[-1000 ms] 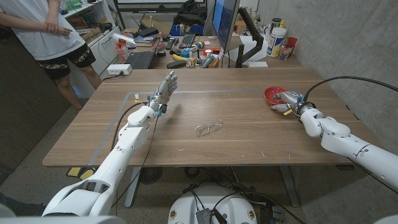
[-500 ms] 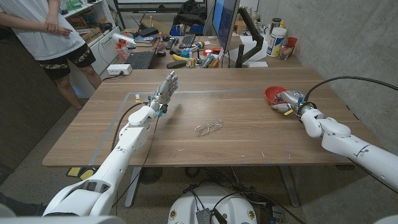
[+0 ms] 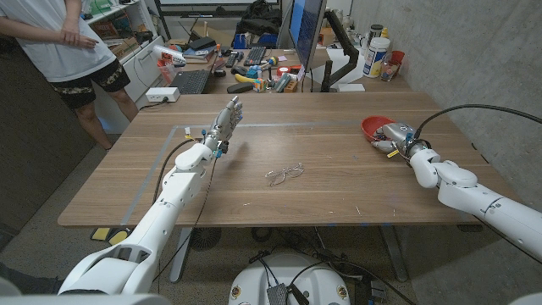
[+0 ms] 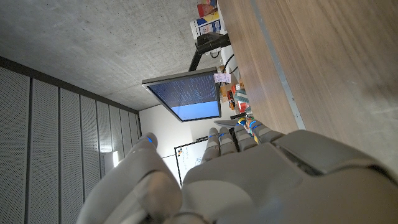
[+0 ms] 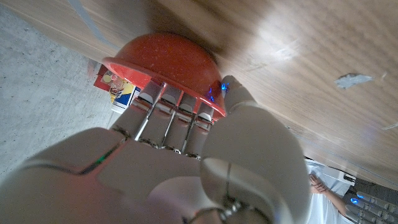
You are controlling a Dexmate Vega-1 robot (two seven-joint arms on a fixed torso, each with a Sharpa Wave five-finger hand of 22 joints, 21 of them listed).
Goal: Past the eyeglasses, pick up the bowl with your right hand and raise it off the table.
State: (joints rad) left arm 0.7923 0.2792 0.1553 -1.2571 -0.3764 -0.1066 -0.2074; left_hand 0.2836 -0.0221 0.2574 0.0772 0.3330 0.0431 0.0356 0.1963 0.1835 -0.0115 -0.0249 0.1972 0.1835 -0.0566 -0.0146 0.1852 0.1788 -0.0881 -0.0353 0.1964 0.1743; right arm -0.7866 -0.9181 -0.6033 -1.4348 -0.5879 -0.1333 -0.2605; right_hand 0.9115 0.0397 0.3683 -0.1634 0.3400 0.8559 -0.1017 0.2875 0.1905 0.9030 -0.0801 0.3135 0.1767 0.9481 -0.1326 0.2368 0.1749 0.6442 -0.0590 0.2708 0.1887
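The right hand (image 3: pixel 391 135) has hold of the red bowl (image 3: pixel 373 128) at the far right side of the bench (image 3: pixel 322 195), well past the glasses (image 3: pixel 284 174) that lie near the middle. In the right wrist view its fingers (image 5: pixel 180 115) reach over the bowl's rim and into it, while the thumb (image 5: pixel 239 99) presses the outside, so the rim is pinched between them. I think the grab step is on now. From these pictures I cannot tell if the bowl is off the wood yet. The next move should be a slow, straight lift, keeping the pinch tight so the bowl does not tip or slip. The bowl is round and smooth, likely plastic, with a thin lip. The glasses have thin wire rims. The bench is brown wood with long grain lines. The left hand (image 3: pixel 223 125) waits far away with its fingers held up and holding nothing.
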